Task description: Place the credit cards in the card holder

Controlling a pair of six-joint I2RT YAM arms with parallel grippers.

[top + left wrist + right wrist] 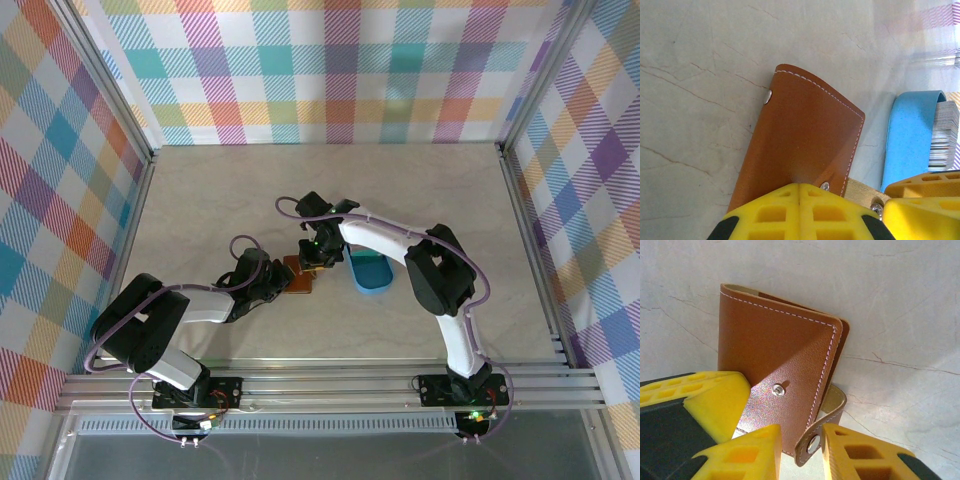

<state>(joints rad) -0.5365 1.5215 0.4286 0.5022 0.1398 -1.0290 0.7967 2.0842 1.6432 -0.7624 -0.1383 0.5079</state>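
The left arm [200,305] lies low, stretched toward the wallet [301,284]. The left claw [799,189] is closed, its fingers pressed together at the wallet's near edge. The right arm [385,236] arches over from the wallet's far side, wrist tipped down. The right claw [801,442] is parted, with its fingers [860,452] spread at the wallet's corner.

Top external view: fixed high behind the arm bases, looking down and forward across the whole pale marbled worktop [200,200] to its far edge.

Left wrist view: very close and low, facing the reddish-brown stitched leather folding wallet [805,145], with the blue oval plastic tray [912,135] behind.

Right wrist view: equally close, facing the same wallet from its snap-tab side.

All three views share the wallet near the worktop's centre.
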